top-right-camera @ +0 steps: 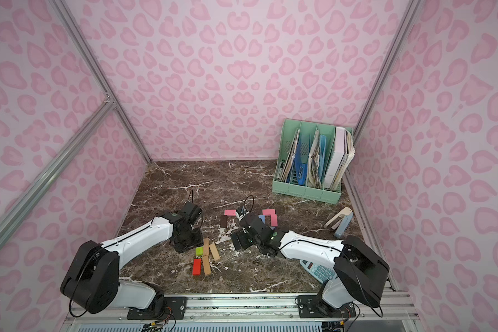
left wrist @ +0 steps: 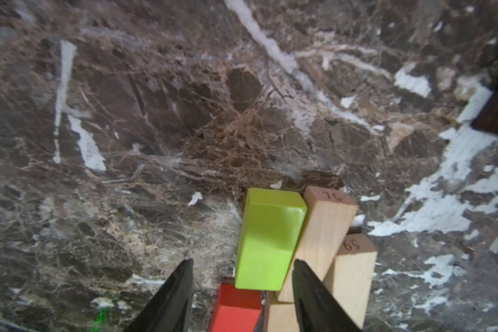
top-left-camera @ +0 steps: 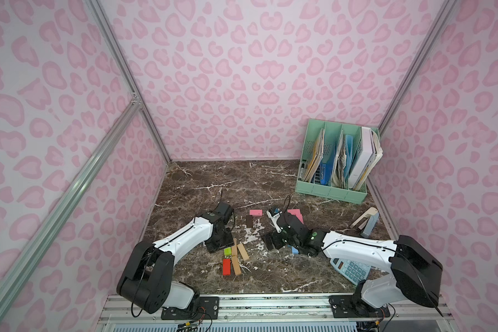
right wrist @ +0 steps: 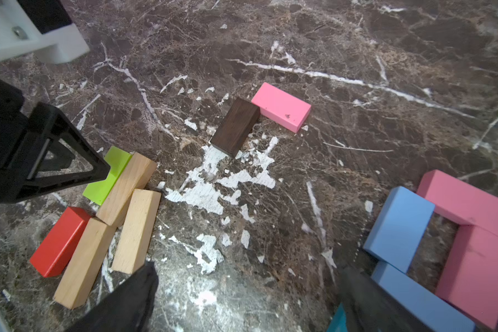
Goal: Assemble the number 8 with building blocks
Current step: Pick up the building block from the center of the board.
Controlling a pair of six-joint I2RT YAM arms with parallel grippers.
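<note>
Left claw (left wrist: 242, 261) is roughly half open, straddling the end of the green block (left wrist: 270, 238) next to the red block (left wrist: 236, 307), and it's gripping nothing as far as I can tell. One finger has a gap to the green. The other sits right at the seam with a tan block (left wrist: 325, 230) touching it. My worry is that finger catches the tan, so the squeeze drags it along or twists the green, maybe nudging the red too. Right claw (right wrist: 247, 270) hangs wide open and empty. Farther out, the brown block (right wrist: 235, 126) and pink block (right wrist: 281, 106) touch at a corner. The pink and blue ring (right wrist: 400, 227) lies just beside the right arm, so a sloppy carry could knock it.
</note>
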